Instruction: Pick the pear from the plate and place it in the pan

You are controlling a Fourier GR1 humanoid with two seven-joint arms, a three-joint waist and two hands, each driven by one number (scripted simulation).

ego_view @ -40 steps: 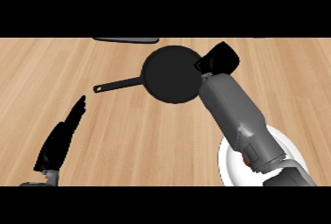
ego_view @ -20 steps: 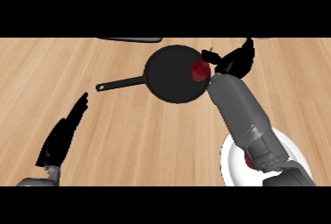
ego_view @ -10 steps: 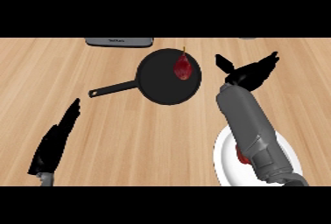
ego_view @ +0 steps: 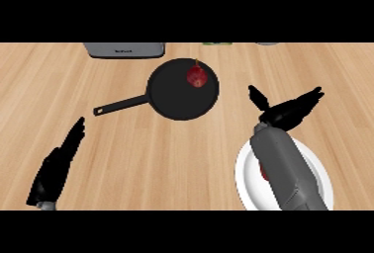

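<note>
Nearest, at the left edge, we note the left hand resting with fingers straight, clear of the work. Near right, the white plate sits under the right forearm and no longer carries the pear. Beyond it the right hand is spread, holding nothing. Farthest, the pear lies inside the black pan, toward its far rim, so we judge placement complete.
</note>
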